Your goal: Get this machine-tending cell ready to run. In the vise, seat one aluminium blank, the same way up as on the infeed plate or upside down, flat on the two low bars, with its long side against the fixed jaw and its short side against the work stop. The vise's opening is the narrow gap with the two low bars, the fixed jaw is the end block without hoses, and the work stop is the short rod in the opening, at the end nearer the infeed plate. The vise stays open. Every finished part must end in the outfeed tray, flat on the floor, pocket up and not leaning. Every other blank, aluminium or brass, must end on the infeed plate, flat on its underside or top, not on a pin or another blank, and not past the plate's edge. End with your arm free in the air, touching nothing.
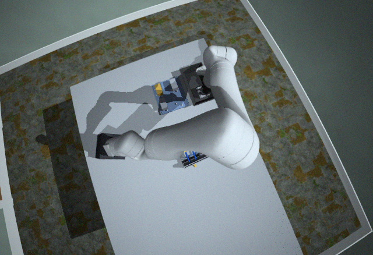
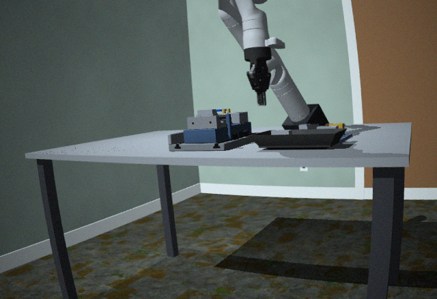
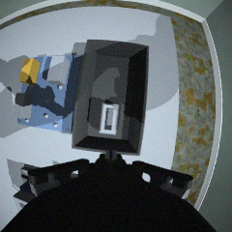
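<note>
Exterior view, gripper [image 2: 261, 102] closed, above outfeed tray [image 2: 330, 137]

We see a matt, smooth pale-grey table top [image 2: 106, 145], a dark matt outfeed tray [image 3: 135, 63] that looks like plastic, a blue-painted infeed plate [image 3: 53, 103] bearing a dull yellow brassy blank [image 3: 29, 70], and a mottled, rough-looking floor [image 2: 176, 253].
</note>
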You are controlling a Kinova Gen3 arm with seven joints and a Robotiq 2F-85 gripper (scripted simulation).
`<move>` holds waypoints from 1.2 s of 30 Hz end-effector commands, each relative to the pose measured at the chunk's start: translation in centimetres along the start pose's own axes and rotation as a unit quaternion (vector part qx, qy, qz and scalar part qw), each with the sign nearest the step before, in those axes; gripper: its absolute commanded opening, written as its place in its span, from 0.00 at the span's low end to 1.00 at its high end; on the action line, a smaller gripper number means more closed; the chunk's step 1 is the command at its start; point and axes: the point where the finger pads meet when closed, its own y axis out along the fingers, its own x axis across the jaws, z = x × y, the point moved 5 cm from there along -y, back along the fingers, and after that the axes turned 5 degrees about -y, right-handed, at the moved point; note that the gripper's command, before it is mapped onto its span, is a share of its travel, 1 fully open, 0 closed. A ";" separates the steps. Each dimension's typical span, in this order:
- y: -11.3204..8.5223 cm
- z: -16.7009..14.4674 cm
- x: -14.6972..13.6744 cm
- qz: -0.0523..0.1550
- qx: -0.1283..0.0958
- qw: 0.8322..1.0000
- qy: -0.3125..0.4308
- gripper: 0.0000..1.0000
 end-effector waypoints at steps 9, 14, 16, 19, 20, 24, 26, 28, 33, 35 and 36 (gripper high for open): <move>-0.1 0.0 0.0 -0.001 0.000 1.000 0.000 0.00; -0.2 0.0 0.0 -0.001 0.000 1.000 0.000 0.00; -0.3 0.0 0.0 -0.001 0.000 1.000 0.000 0.00; -0.7 0.0 0.0 -0.001 0.000 1.000 0.000 0.00; -0.9 0.0 0.0 -0.001 0.000 1.000 0.000 0.00; -1.7 0.0 0.0 -0.001 0.000 1.000 0.000 0.00; -2.1 0.0 0.0 -0.001 0.000 1.000 0.000 0.00; -2.4 0.0 0.0 -0.001 0.000 1.000 0.000 0.00; -3.5 0.0 0.0 -0.001 0.000 1.000 0.000 0.00; -4.0 0.0 0.0 -0.001 0.000 1.000 0.000 0.00; -4.3 0.0 0.0 -0.001 0.000 1.000 0.000 0.00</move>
